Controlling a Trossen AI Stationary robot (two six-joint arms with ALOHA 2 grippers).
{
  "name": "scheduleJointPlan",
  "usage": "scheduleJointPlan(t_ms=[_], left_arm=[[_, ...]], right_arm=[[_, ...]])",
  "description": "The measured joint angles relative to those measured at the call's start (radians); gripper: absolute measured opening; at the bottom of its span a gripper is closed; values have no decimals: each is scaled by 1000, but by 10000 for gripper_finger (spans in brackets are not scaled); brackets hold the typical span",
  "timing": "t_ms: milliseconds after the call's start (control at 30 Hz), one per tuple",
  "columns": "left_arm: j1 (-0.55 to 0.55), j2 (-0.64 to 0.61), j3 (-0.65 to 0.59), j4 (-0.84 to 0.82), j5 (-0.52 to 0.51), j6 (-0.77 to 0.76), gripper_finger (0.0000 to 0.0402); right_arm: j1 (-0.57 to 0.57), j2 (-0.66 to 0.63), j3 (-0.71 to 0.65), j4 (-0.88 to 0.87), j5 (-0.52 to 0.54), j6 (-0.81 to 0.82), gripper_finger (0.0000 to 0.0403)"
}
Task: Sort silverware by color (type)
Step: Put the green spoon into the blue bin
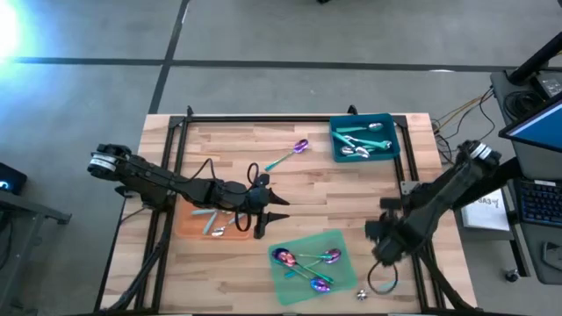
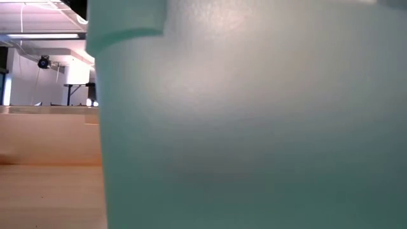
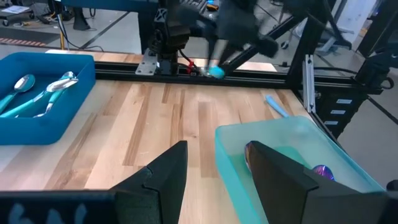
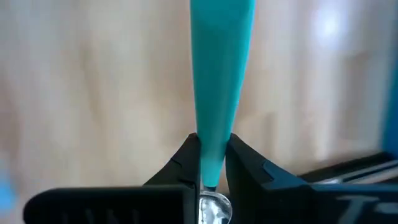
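Table (image 1: 290, 189): wooden.
Right gripper (image 4: 212, 163): fingers clamped one teal-handled utensil (image 4: 221, 74), head partly visible.
Left gripper (image 3: 214, 171): fingers parted, empty, green bin (image 3: 292, 149) just ahead.

A light wooden slatted table (image 1: 290, 189) carries a teal bin (image 1: 337, 147) upper right, an orange mat (image 1: 189, 224) left, a green bin (image 1: 303, 281) at bottom, and one purple-headed spoon (image 1: 290, 155) at centre.

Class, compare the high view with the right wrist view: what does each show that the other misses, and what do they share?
Only the high view shows the whole teal bin, the green bin, the orange mat, the lone purple-headed spoon and the left claw open above the table. Only the right wrist view shows the right claw shut on a teal-handled spoon. Both show the wooden table.
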Motion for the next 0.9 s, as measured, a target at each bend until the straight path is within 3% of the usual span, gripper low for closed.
scheduleJointPlan(t_ms=[200, 367, 433, 700, 900], left_arm=[[0, 0, 0, 4, 0, 2, 157], [0, 0, 0, 6, 0, 17, 157], [0, 0, 0, 6, 0, 18, 157], [0, 0, 0, 8, 0, 32, 157], [5, -1, 0, 7, 21, -3, 157]], right_arm=[[-157, -166, 0, -35, 297, -61, 37], [-366, -247, 0, -31, 596, -176, 37], [-466, -263, 0, -28, 663, -255, 37], [-874, -251, -15, 188, 674, -775, 37], [-1088, -192, -25, 396, 570, -1027, 37]])
